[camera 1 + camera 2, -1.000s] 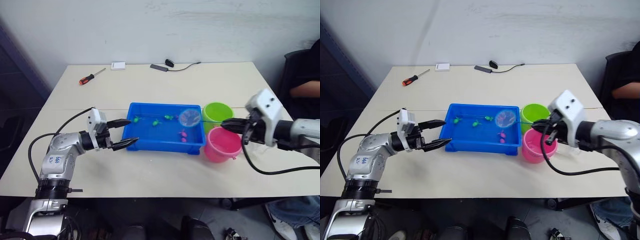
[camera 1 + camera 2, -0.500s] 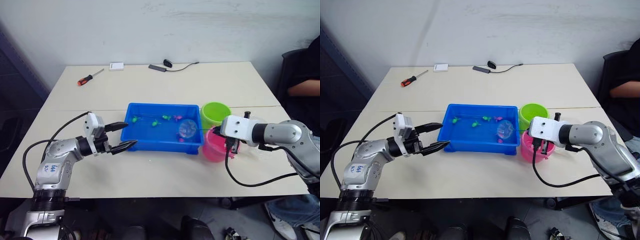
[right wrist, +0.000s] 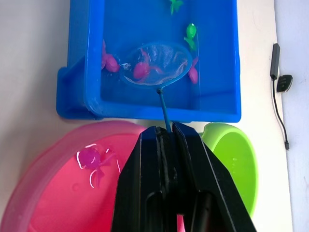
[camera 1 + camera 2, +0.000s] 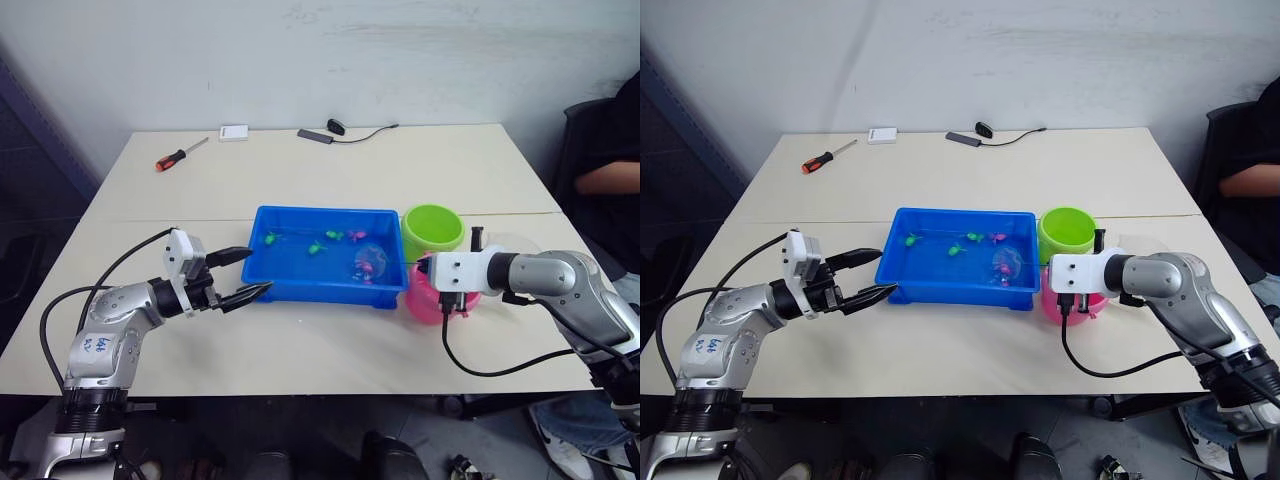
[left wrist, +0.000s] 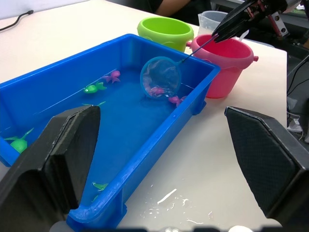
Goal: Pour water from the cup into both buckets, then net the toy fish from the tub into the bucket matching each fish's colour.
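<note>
Fingers of right gripper: pinching net handle, hoop dipped in tub around a pink fish. Left gripper: fingers spread, empty, beside tub. Progress: one pink fish in pink bucket; several fish remain.

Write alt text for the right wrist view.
The right tool, shut on the net's thin handle, dips the net into the blue tub, with a pink fish in the hoop. A pink bucket holding one pink fish and a green bucket sit beside the tub.
</note>
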